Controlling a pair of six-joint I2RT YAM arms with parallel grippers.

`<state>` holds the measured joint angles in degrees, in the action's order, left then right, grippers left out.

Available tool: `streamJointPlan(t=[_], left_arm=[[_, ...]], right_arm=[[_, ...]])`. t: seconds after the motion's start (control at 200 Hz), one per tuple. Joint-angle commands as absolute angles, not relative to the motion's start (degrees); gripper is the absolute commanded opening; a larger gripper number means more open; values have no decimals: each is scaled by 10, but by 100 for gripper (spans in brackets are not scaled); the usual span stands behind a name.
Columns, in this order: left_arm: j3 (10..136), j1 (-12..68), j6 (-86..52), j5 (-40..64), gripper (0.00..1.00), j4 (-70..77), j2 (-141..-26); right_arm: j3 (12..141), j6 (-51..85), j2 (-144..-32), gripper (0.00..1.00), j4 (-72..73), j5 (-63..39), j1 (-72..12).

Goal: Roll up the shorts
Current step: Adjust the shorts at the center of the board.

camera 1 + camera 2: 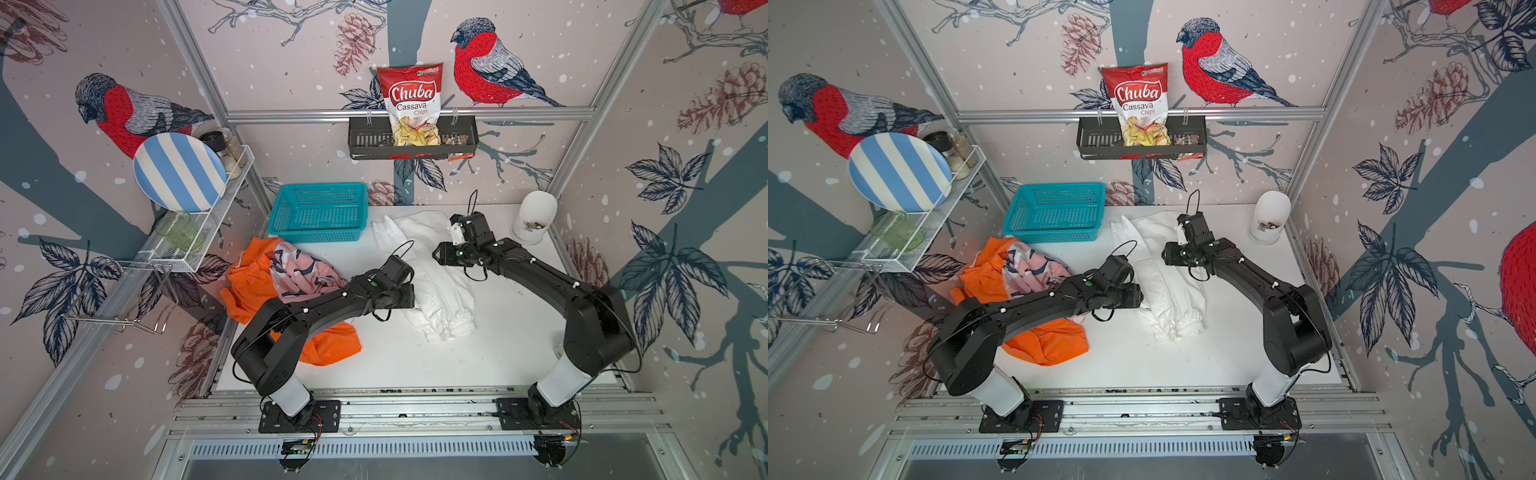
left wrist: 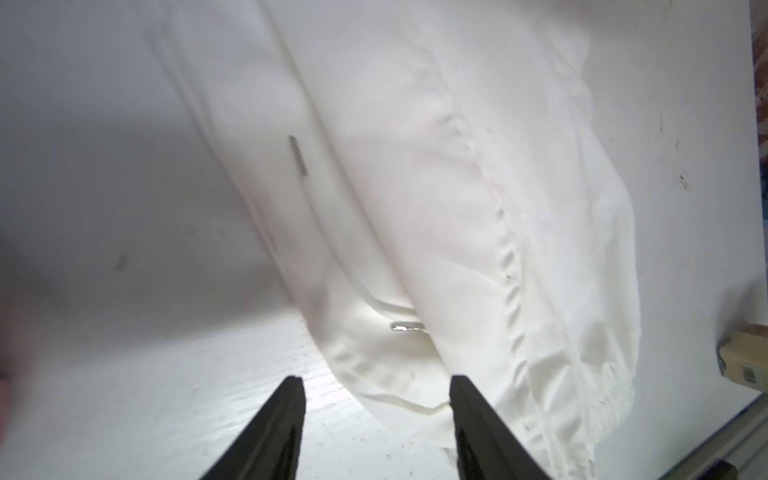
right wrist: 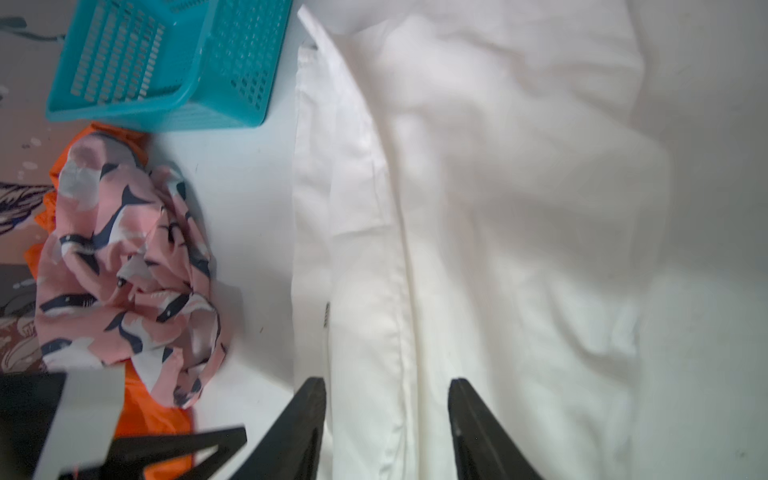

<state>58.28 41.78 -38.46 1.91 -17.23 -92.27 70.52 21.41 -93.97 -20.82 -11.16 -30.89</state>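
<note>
Snack bag (image 1: 410, 97) reading "Chuba Cassava Chips", small green logo (image 1: 428, 71) above it unreadable

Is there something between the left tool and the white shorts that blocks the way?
Nothing visible does. The left tool is open and sits right at the gathered edge of the white shorts, with only a little bare table beside that edge.

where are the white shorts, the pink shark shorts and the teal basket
white shorts (image 1: 444, 291), in a top view, mid fabric
pink shark shorts (image 3: 124, 257), right wrist view, crumpled middle
teal basket (image 1: 318, 236), in a top view, front wall
</note>
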Motion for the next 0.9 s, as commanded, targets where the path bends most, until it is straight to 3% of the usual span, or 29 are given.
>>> streamJointPlan(t=[0.0, 0.235, 0.37, 0.67, 0.895], left_arm=[[575, 383, -353, 38, 59, -174, -920], [529, 302, -333, 82, 59, -132, -955], [465, 251, -337, 88, 59, -111, -936], [380, 203, -355, 87, 59, -96, -873], [423, 248, -361, 45, 58, -152, -814]], right_arm=[[661, 247, -906, 53, -236, -81, -354], [578, 322, -902, 53, -171, -111, -488], [542, 346, -945, 53, -125, -119, -518], [423, 338, -878, 51, -149, -61, -387], [458, 290, -795, 52, -184, -126, -334]])
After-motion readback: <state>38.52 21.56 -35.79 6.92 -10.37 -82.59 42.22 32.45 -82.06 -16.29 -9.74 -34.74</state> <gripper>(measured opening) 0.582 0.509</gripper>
